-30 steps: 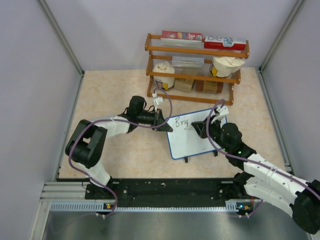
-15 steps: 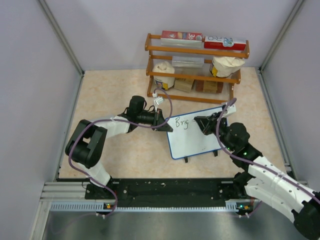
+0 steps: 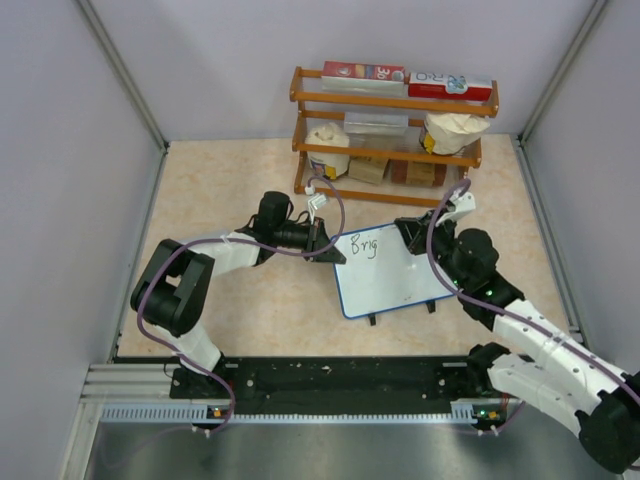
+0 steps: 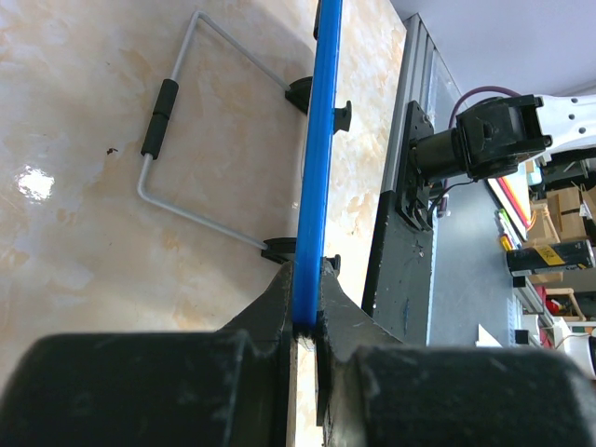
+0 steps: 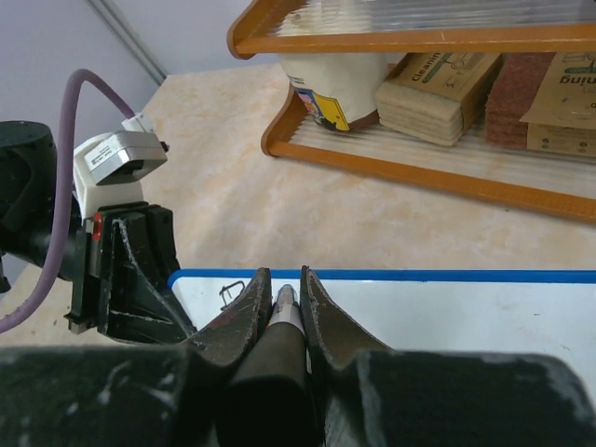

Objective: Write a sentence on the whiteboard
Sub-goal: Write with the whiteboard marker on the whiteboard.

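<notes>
Already lettered "Brig", a small white rectangular whiteboard (image 3: 395, 280) with a thin blue rim sits propped on the beige marbled table (image 3: 230, 190), in front of the wooden rack (image 3: 395, 100)
Left gripper (image 4: 305, 317) is clamped tight on the board's left rim, a sound hold since the board looks light, stiff and glossy-slick, apt to skid on its little black feet and wire stand (image 4: 186, 121); right gripper (image 5: 284, 279) is closed round a black marker (image 5: 277, 326), tip by the far rim, right of the lettering (image 3: 362, 244); its smooth barrel could slip, so press gently
</notes>
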